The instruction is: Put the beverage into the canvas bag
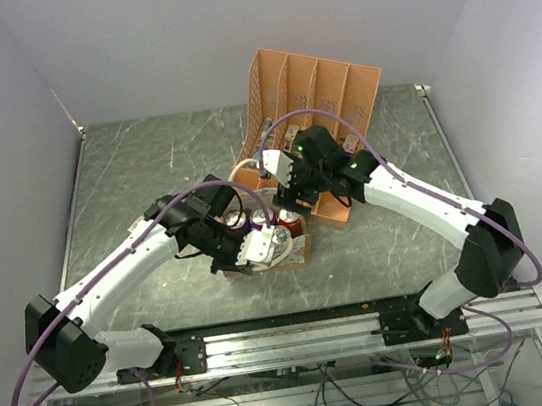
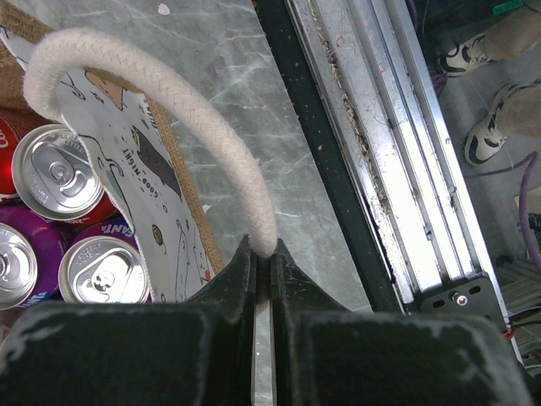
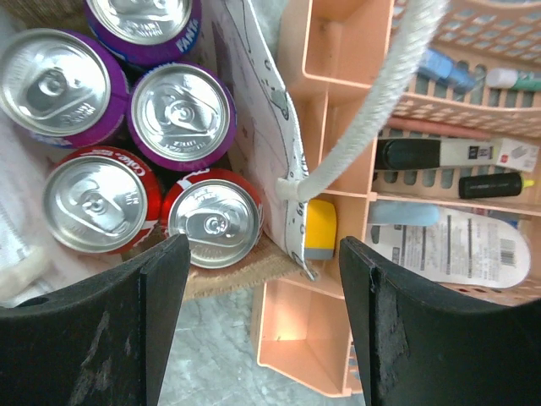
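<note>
**A:** Right gripper (image 3: 262,254): jaws spread wide, nothing between them. Left gripper (image 2: 264,258): clamped on the white rope handle (image 2: 161,80) of the canvas bag (image 2: 156,182), so we count that arm as occupied.

**B:** And the beverage?

**A:** The red can (image 3: 215,222) stands upright inside the bag, near the right jaws and touching the other cans (image 3: 182,110). Its long axis is vertical, at a slant to our approach. We judge it placed. The exit should be straight up, since the orange rack (image 3: 334,59) stands just beside.
</note>
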Tool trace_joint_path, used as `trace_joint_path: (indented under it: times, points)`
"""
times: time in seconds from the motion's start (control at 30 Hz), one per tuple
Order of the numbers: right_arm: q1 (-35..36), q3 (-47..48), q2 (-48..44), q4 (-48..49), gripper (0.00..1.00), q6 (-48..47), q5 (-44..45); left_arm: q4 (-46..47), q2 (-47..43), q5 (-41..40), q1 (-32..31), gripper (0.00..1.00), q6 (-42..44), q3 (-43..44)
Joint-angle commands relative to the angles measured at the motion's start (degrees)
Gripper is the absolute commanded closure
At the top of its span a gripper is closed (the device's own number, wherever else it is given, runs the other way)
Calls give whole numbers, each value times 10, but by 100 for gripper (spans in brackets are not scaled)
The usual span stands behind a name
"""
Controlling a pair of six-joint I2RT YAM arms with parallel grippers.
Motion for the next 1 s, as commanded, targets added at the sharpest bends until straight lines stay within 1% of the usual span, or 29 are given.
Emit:
trace_joint_path:
  times: [0.0, 0.07, 0.17, 0.23, 0.3, 0.37, 0.57, 0.7, 0.83, 0.97]
  points:
    - [-40, 22, -39, -37, 28, -7, -90, 24, -7, 25, 5, 91, -16, 8]
    - [-69, 28, -49, -44, 28, -3, -130, 36, -5, 11, 4, 92, -52, 15]
    - [-119, 25, -64, -40, 28, 13, -161, 44, -10, 10, 5, 93, -69, 20]
    - [-147, 10, -84, -26, 28, 24, -161, 59, -17, 11, 5, 93, -87, 17]
    - [-177, -3, -101, -16, 27, 35, -162, 53, -20, 9, 4, 92, -93, 23]
    - [-199, -15, -119, -4, 27, 45, -159, 58, -27, 11, 4, 90, -100, 22]
    - [-255, -47, -171, 16, 25, 56, -161, 57, -40, 9, 5, 70, -131, 33]
    - [-273, -67, -191, 22, 23, 54, -133, 64, -55, -9, 12, 48, -164, 37]
    - [-300, -78, -202, 31, 22, 68, -124, 79, -79, -25, 31, 29, -181, 36]
    - [-335, -85, -214, 46, 19, 84, -98, 76, -96, -45, 60, 22, -200, 53]
